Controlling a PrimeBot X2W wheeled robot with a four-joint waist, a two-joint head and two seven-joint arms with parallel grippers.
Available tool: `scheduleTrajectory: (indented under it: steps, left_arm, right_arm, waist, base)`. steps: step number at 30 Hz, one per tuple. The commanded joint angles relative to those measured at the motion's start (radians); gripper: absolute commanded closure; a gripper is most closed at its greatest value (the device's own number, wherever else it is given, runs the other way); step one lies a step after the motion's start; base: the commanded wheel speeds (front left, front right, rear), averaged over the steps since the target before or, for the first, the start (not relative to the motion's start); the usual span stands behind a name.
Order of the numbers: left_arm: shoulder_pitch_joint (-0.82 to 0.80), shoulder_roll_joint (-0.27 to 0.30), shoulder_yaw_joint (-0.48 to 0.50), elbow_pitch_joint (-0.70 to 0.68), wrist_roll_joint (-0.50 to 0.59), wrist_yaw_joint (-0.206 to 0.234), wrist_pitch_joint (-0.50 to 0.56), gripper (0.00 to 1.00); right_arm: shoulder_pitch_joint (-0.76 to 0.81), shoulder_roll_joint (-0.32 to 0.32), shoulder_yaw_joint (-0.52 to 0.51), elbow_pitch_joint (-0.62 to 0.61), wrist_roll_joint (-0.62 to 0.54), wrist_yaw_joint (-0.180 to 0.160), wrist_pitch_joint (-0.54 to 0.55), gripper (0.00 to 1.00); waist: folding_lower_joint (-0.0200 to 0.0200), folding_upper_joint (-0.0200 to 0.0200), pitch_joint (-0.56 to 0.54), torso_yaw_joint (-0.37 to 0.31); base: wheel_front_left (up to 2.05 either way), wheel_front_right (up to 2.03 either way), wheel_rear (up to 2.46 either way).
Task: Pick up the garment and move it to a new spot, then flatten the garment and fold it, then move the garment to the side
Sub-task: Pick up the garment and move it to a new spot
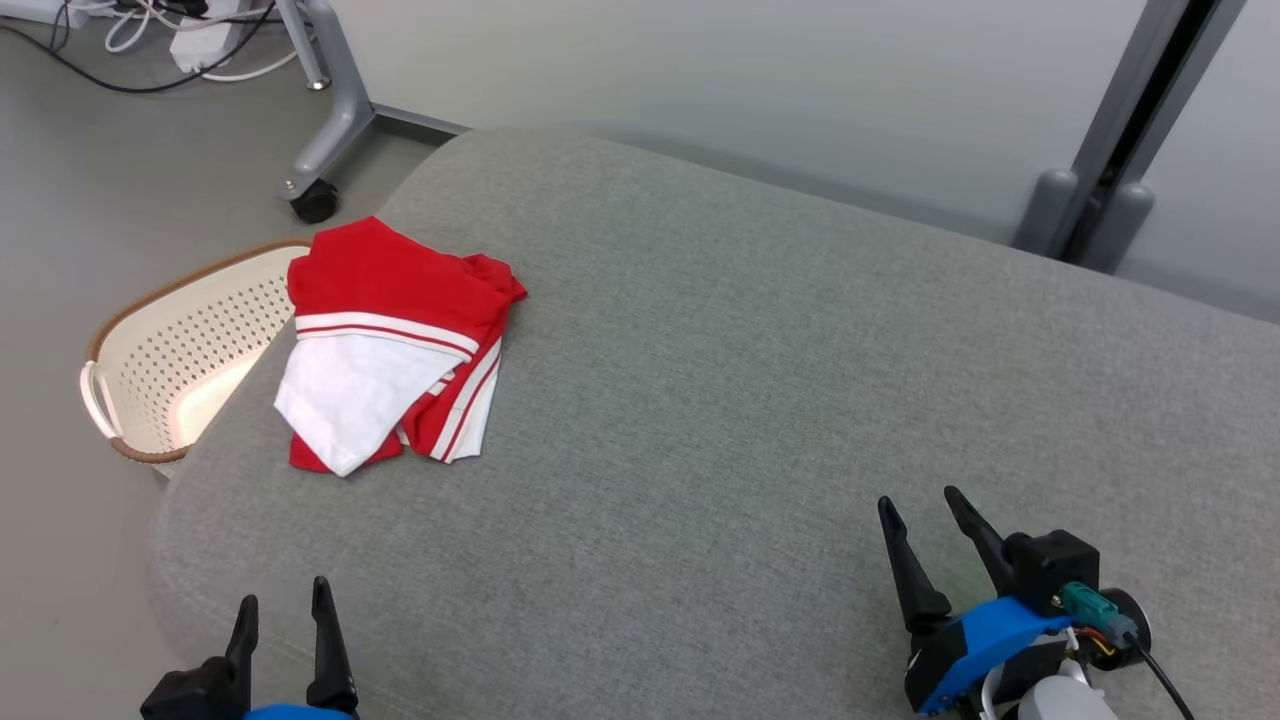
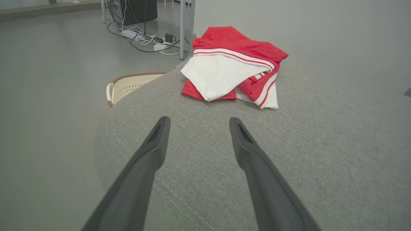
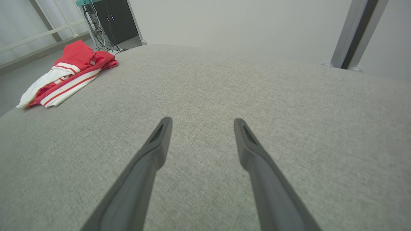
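One folded garment [image 1: 390, 345], red with white panels and thin red and white stripes, lies on a wide grey fabric surface [image 1: 750, 400], at its left edge and toward the far left corner. The folded layers are slightly uneven, with a white flap on top pointing to the near side and red cloth showing beneath it. Two grippers are in view, each with two long dark fingers, and both are well apart from the garment. The left gripper [image 1: 284, 592] sits at the near left corner of the surface, its two fingers [image 2: 151, 154] spread wide with nothing between them, pointing toward the garment. The right gripper [image 1: 918, 498] sits near the near right corner, its two fingers likewise spread and empty, with bare grey fabric ahead of it. Neither gripper touches the fabric. One cream perforated basket [image 1: 170, 350] with a brown rim stands on the floor just beside the left edge of the surface, next to the garment. Beyond the far left corner stand one grey metal leg with a black caster wheel [image 1: 314, 202] and a tangle of cables [image 1: 150, 40].
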Motion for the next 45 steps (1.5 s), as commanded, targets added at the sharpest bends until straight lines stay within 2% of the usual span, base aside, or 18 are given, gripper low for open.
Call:
scheduleTrajectory:
  steps: [1, 4, 10, 18, 23, 27, 33, 34, 36, 39, 45]
  left_arm:
    - [-0.01, -0.002, -0.003, 0.001, -0.005, -0.006, 0.0, 0.0]
    - [-0.048, -0.001, 0.011, 0.01, -0.02, -0.014, 0.0, 0.0]
    - [-0.178, 0.009, 0.099, 0.05, -0.021, -0.038, 0.0, 0.0]
    - [-0.412, 0.104, 0.153, 0.235, -0.031, -0.055, 0.0, 0.0]
    - [-0.545, 0.165, 0.127, 0.414, -0.064, -0.055, 0.0, 0.0]
    - [-0.619, 0.198, 0.062, 0.54, -0.117, -0.056, 0.005, 0.0]
    - [-0.657, 0.209, -0.03, 0.654, -0.221, -0.056, 0.084, 0.0]
    - [-0.659, 0.201, -0.042, 0.663, -0.246, -0.056, 0.104, 0.09]
    - [-0.658, 0.201, -0.075, 0.661, -0.28, -0.056, 0.127, 1.0]
    - [-0.658, 0.216, -0.12, 0.646, -0.324, -0.056, 0.132, 1.0]
    - [-0.666, 0.28, -0.233, 0.535, -0.354, -0.056, 0.029, 1.0]
  right_arm:
    - [-0.014, -0.005, 0.002, -0.002, 0.004, 0.0, -0.003, 0.0]
    - [-0.02, -0.005, 0.002, -0.01, -0.013, 0.0, -0.003, 0.0]
    - [-0.058, -0.004, 0.008, -0.042, -0.032, 0.0, -0.003, 0.0]
    - [-0.119, -0.004, 0.031, -0.105, -0.068, 0.0, -0.003, 0.0]
    - [-0.141, -0.004, 0.035, -0.131, -0.082, 0.0, -0.003, 0.0]
    - [-0.153, -0.006, 0.032, -0.139, -0.092, 0.0, -0.002, 0.0]
    - [-0.159, -0.007, 0.025, -0.134, -0.089, 0.0, -0.001, 0.0]
    - [-0.162, -0.007, 0.025, -0.133, -0.085, 0.0, -0.001, 0.0]
    - [-0.169, -0.007, 0.023, -0.13, -0.08, 0.0, -0.001, 0.0]
    - [-0.174, -0.007, 0.027, -0.128, -0.065, 0.0, -0.001, 0.0]
    - [-0.152, -0.005, 0.035, -0.124, -0.018, 0.0, -0.002, 0.0]
  waist:
    - [-0.0001, 0.0, 0.003, -0.003]
    - [-0.0001, 0.0, 0.026, -0.023]
    - [-0.0001, 0.0, 0.109, -0.076]
    - [-0.0001, 0.0, 0.23, -0.143]
    - [-0.0001, 0.0, 0.285, -0.173]
    - [-0.0001, 0.0, 0.31, -0.19]
    - [-0.0001, 0.0, 0.325, -0.204]
    - [-0.0001, 0.0, 0.326, -0.206]
    - [-0.0001, 0.0, 0.329, -0.207]
    - [-0.0001, 0.0, 0.324, -0.208]
    - [-0.0001, 0.0, 0.271, -0.212]
  base:
    - [0.0, 0.0, 0.0]
    - [0.0, 0.0, 0.0]
    - [0.0, 0.0, 0.0]
    - [0.0, 0.0, 0.0]
    - [0.0, 0.0, 0.0]
    - [0.0, 0.0, 0.0]
    - [0.0, 0.0, 0.0]
    - [0.0, 0.0, 0.0]
    - [0.0, 0.0, 0.0]
    - [0.0, 0.0, 0.0]
    - [0.0, 0.0, 0.0]
